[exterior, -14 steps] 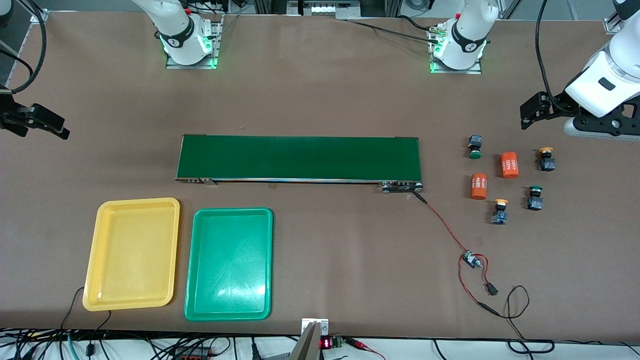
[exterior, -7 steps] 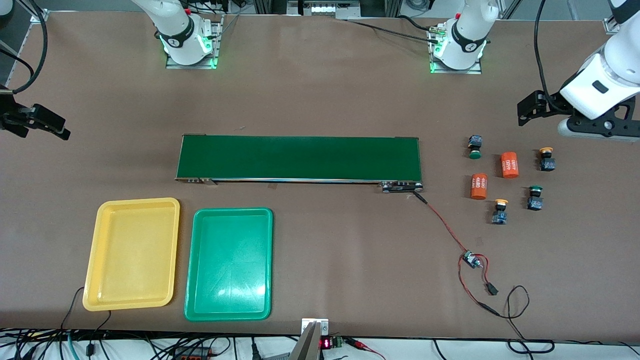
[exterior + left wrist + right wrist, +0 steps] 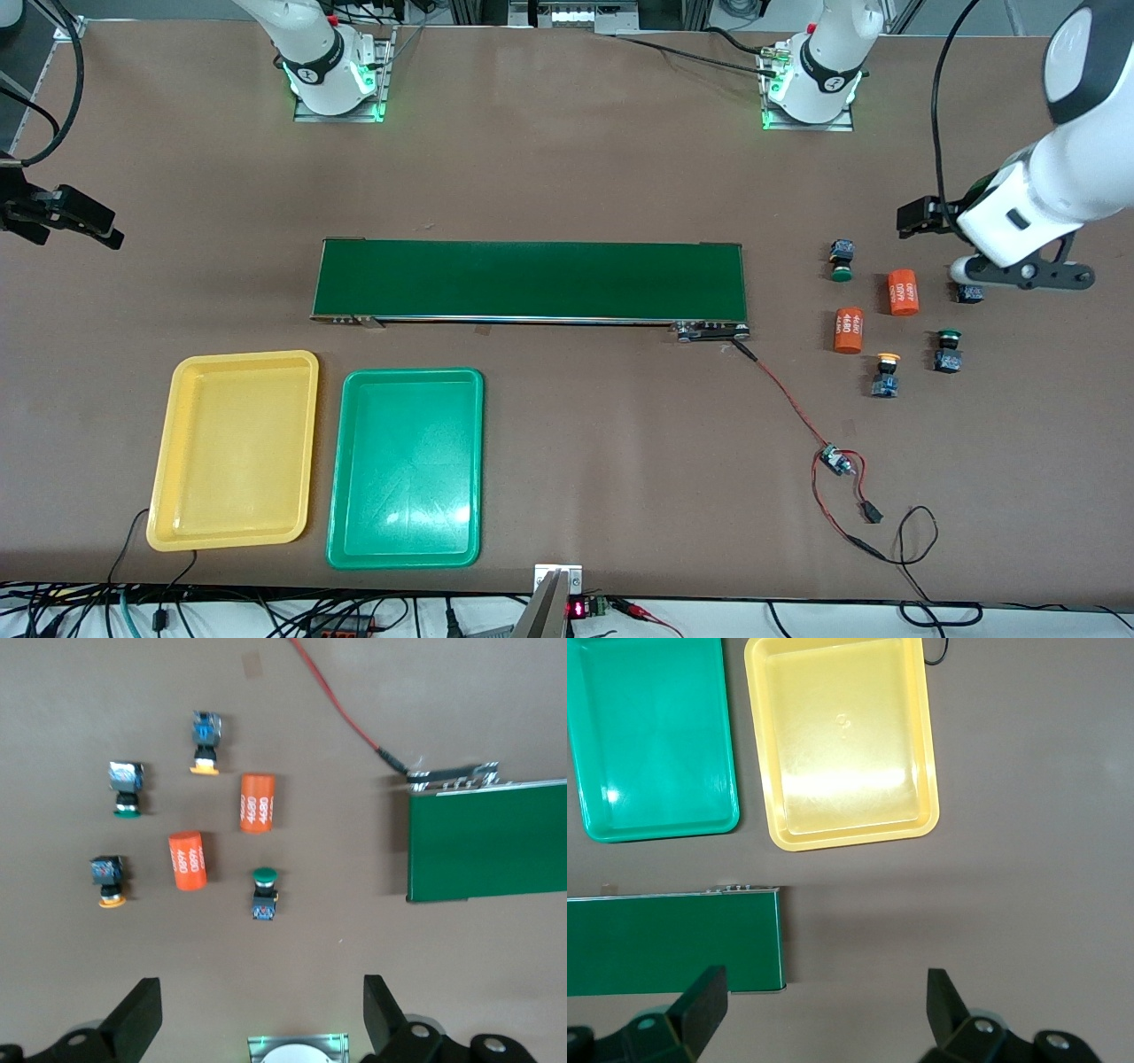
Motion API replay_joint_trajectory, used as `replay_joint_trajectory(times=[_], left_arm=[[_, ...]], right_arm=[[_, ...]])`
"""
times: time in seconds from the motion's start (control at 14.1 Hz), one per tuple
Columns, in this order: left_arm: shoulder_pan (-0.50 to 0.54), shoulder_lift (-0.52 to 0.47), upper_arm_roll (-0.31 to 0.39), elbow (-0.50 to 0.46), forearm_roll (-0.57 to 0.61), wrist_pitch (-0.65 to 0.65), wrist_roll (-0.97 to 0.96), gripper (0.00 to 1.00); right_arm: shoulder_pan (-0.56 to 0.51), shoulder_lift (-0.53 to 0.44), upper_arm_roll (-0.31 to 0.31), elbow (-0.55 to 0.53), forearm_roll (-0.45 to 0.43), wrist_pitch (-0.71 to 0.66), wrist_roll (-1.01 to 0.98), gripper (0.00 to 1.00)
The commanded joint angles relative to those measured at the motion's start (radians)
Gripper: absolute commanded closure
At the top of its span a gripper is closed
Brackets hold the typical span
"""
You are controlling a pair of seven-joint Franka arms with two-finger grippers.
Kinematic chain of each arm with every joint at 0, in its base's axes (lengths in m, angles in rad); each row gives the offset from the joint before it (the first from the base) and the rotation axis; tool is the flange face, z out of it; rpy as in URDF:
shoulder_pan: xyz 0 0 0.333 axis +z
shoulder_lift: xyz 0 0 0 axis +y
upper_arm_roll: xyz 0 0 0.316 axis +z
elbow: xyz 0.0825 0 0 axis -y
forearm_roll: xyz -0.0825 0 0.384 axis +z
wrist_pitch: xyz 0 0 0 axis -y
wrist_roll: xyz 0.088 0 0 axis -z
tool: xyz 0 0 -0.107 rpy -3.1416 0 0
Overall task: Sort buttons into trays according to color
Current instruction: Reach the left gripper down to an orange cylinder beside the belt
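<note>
The four buttons (image 3: 202, 742) lie at the left arm's end of the counter (image 3: 567, 159), directly under the left hand (image 3: 257, 1019), its fingers spread and empty. The right hand (image 3: 824, 1014), also spread, waits above bare table beyond the trays (image 3: 842, 744).

Four buttons lie loose on the table at my left arm's end: green-capped button (image 3: 841, 260) farthest from the front camera, yellow-capped button (image 3: 108, 880) largely hidden in the front view, second green-capped button (image 3: 948, 351), and second yellow-capped button (image 3: 885, 374) nearest that camera. All lie on their sides, well apart. Toward my right arm's end, yellow tray (image 3: 232, 448) and green tray (image 3: 407, 467) sit side by side, both empty
</note>
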Motion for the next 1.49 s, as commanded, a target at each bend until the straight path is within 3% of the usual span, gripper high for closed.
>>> replay_joint_trajectory(times=[0.0,0.14,0.57,0.71,1.28,1.35,1.42], left_arm=[[0.002,0.089,0.002,0.004,0.008,0.019,0.021,0.00],[0.002,0.126,0.002,-0.068,0.011,0.181,0.027,0.00],[0.008,0.148,0.007,-0.491,0.065,0.871,0.016,0.00],[0.034,0.204,0.013,-0.563,0.066,1.052,0.018,0.00],[0.056,0.289,0.018,-0.567,0.082,1.067,0.029,0.00],[0.057,0.298,0.019,-0.564,0.082,1.067,0.029,0.04],[0.057,0.300,0.019,-0.560,0.082,1.067,0.027,0.18]], right_arm=[[0.002,-0.018,0.001,-0.021,-0.002,0.014,0.011,0.00],[-0.001,-0.018,0.001,-0.021,-0.002,0.014,0.011,0.00],[-0.002,-0.017,0.000,-0.021,0.000,0.014,0.011,0.00],[-0.002,-0.017,0.000,-0.023,0.000,0.013,0.011,0.00],[-0.004,-0.013,-0.002,-0.023,0.001,0.020,0.013,0.00],[-0.004,-0.013,-0.002,-0.023,0.001,0.020,0.013,0.00],[-0.002,-0.013,-0.002,-0.023,0.000,0.022,0.011,0.00]])
